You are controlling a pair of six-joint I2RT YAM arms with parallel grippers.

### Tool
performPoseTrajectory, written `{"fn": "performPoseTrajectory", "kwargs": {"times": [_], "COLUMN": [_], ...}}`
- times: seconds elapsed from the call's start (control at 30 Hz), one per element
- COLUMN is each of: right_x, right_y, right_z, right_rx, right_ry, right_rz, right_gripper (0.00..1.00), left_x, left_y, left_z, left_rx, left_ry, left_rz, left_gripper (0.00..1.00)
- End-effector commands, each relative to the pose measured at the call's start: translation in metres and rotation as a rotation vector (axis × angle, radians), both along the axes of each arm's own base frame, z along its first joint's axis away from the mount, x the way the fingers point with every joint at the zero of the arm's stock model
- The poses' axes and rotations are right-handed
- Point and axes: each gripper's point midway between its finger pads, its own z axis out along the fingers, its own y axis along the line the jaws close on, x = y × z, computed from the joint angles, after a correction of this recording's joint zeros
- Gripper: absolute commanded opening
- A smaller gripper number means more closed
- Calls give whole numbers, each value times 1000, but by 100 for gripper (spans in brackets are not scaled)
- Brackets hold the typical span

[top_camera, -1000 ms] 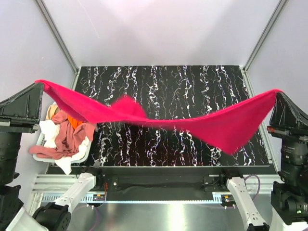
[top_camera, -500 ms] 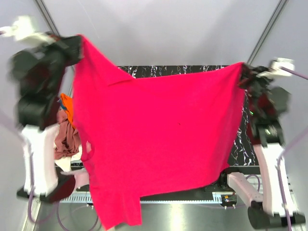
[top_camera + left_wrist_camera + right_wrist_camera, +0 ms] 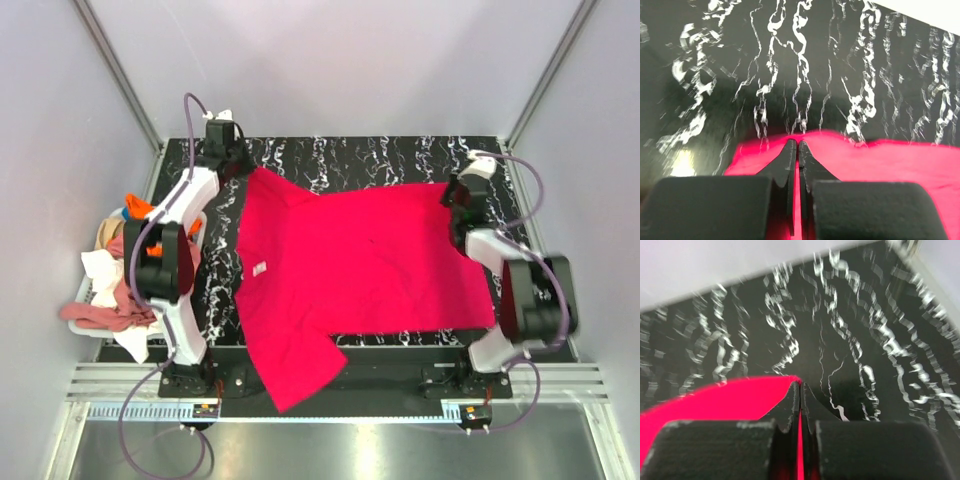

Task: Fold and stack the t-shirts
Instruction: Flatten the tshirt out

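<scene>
With both arms reaching to the far side, the pinkish-red t-shirt (image 3: 365,260) lies spread across the black, white-veined surface (image 3: 350,155), filling the middle of the frame.

- Left tool (image 3: 238,166), upper left: fingers pressed together, pinching the shirt's far left corner. The left wrist view shows red cloth at the fingertips, against the surface.
- Right tool (image 3: 455,196), upper right: fingers pressed together, pinching the far right corner. The right wrist view shows the red edge ending at the tips.
- White label (image 3: 260,268) shows near the shirt's left edge.
- One sleeve (image 3: 295,375) hangs over the near edge, lower centre-left.
- Pile of other t-shirts (image 3: 125,285) (orange, dusty pink, white, beige) sits in a basket (image 3: 72,326) at the left edge, on the surface.
</scene>
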Motion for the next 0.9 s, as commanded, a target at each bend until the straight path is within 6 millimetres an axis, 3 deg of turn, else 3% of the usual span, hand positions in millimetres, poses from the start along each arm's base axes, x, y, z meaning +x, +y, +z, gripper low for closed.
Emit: {"fn": "performPoseTrajectory", "kwargs": {"times": [0.0,0.07,0.17,0.27,0.43,0.53,0.57,0.6,0.67,0.7,0.77,0.87], "right_x": [54,76,92,114,127,135,145,140,153,146,155,163], "right_y": [-8,-6,-6,-15,-37,-47,-49,-52,-58,-57,-53,-39], "right_z": [23,2,-18,-6,-22,-36,-21,-32,-21,-35,-31,-40], "right_rx": [32,48,50,50,71,95,133,163,264,304,438,606], "right_ry": [-140,-94,-48,-69,34,80,57,130,132,212,217,244], "right_rz": [-51,-31,-14,-21,-37,-49,-66,-92,-146,-163,-178,-180], "right_gripper": [0,0,0,2,11,23,27,34,37,40,42,42], "left_x": [58,76,94,107,113,115,116,116,116,116,117,119], "left_y": [-14,-20,-22,-21,-14,-15,-16,-19,-21,-22,-25,-27], "left_z": [40,25,16,15,16,11,11,9,6,5,5,1], "left_rx": [-102,-131,-147,-147,-179,-179,-182,-191,-203,-214,-229,-246], "left_ry": [-167,-142,-128,-112,-101,-98,-102,-98,-94,-93,-100,-97], "left_rz": [-54,-77,-77,-62,-36,-48,-53,-63,-68,-69,-77,-81], "left_gripper": [0,0,0,0,0,0,0,0,0,0,0,0]}}
